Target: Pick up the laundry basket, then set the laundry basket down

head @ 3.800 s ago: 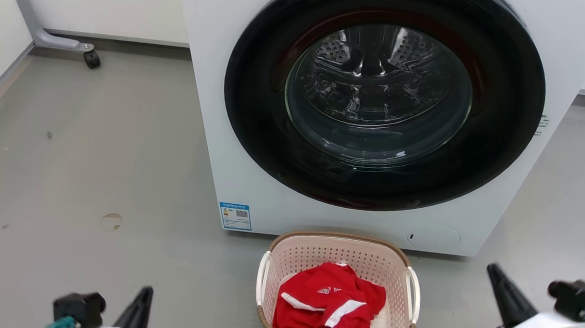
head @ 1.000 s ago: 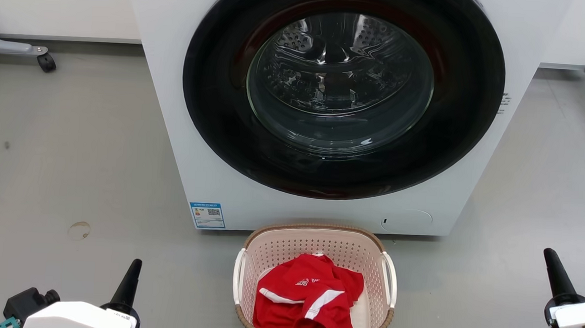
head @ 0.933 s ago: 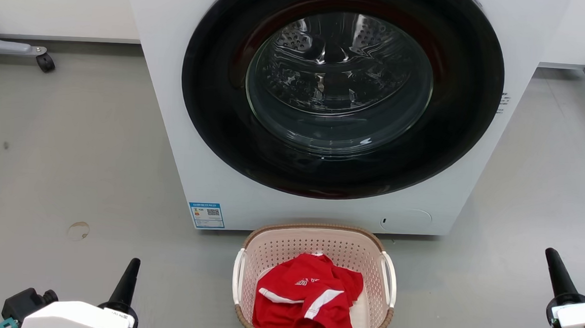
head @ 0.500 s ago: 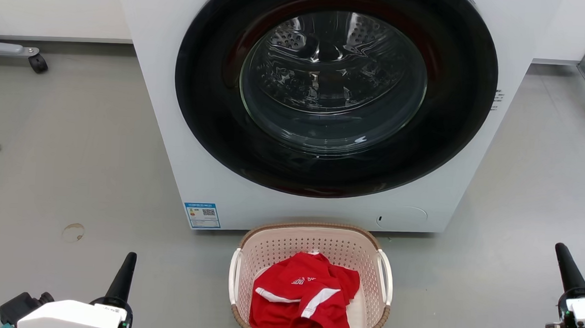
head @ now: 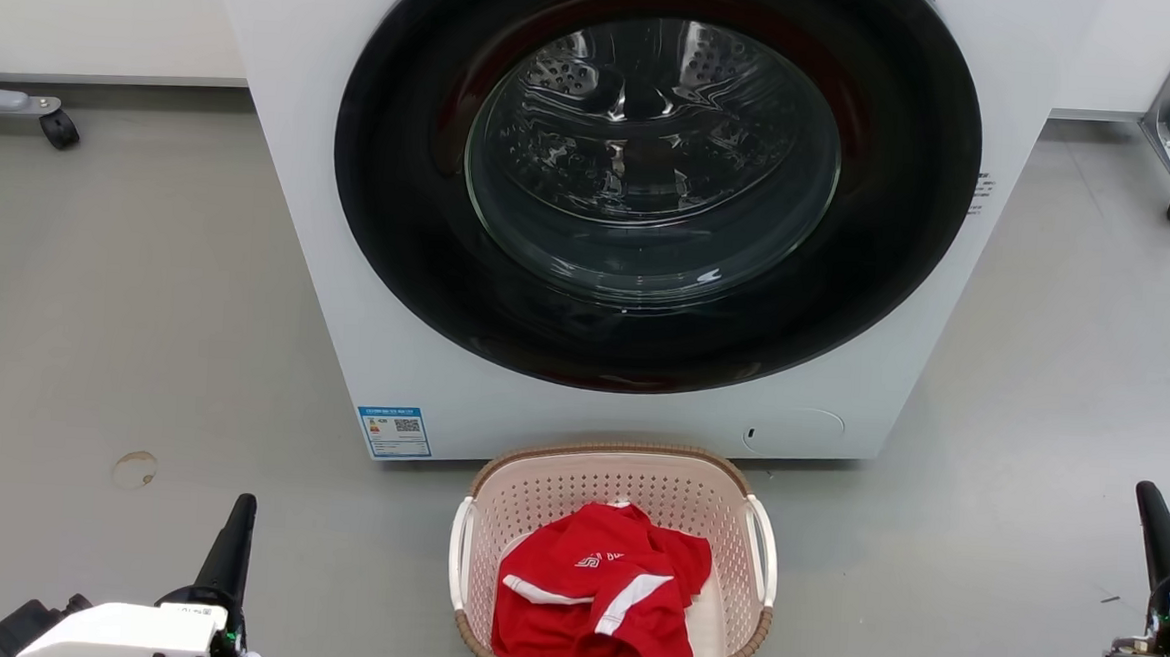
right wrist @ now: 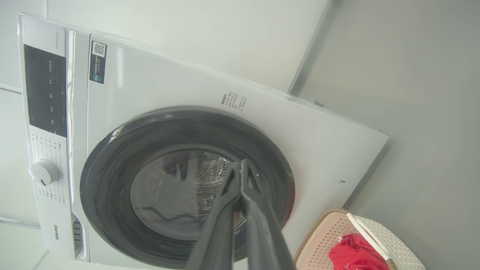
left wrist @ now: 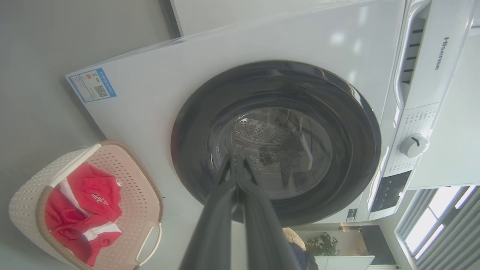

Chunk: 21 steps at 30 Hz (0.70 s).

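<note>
Directly behind laundry basket (head: 609,450): washer (head: 294,153), close. Red shirt (head: 581,599) inside. Left gripper (left wrist: 236,162), right gripper (right wrist: 243,165): fingers pinched together, empty, flanking basket, well apart.

The grey floor (head: 146,296) carries the white washer (head: 348,256) at upper centre; the laundry basket (head: 556,497) stands just before it, lower centre.

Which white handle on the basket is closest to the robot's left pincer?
The left handle of the laundry basket. It is on the same side as the left pincer. The right handle is across the basket, beyond the red shirt.
</note>
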Available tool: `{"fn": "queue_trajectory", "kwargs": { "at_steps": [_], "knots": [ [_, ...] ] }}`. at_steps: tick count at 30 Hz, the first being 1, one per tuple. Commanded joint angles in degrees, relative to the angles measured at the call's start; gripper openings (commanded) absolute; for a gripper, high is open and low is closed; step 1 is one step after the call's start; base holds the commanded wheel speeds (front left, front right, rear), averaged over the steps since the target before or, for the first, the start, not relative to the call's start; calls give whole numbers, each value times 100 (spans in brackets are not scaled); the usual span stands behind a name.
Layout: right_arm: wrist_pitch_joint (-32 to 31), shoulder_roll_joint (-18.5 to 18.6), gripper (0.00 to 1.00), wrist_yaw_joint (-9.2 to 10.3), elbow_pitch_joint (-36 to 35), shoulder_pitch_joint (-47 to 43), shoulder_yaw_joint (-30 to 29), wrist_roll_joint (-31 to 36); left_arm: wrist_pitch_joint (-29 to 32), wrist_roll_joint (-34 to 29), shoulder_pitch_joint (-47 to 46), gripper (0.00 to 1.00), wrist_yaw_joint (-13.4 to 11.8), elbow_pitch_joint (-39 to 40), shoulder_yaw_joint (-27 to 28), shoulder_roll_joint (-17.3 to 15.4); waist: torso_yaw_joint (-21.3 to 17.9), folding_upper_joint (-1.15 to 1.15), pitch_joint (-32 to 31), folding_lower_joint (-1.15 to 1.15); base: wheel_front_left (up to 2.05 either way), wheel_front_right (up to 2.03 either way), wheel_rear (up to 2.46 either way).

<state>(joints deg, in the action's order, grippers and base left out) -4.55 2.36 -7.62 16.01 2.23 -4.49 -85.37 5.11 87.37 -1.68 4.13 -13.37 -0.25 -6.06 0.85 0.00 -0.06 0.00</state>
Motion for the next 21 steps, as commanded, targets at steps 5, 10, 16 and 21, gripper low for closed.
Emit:
{"fn": "queue_trajectory", "kwargs": {
  "at_steps": [5,10,16,21],
  "knots": [
    [-96,101,0,12,-189,356,-40,-314,36,252,-381,0,183,46,360,83,-33,0,9,0,0,0,0],
    [-148,80,0,13,-196,379,-131,-547,55,437,-420,0,277,-23,501,188,-65,0,18,0,0,0,0],
    [-181,67,0,13,-200,393,-188,-692,70,549,-444,0,336,-67,593,256,-85,0,23,0,0,0,0],
    [-183,66,0,13,-200,394,-190,-690,75,544,-445,0,336,-67,599,260,-85,0,23,0,0,0,0]
  ]
}}
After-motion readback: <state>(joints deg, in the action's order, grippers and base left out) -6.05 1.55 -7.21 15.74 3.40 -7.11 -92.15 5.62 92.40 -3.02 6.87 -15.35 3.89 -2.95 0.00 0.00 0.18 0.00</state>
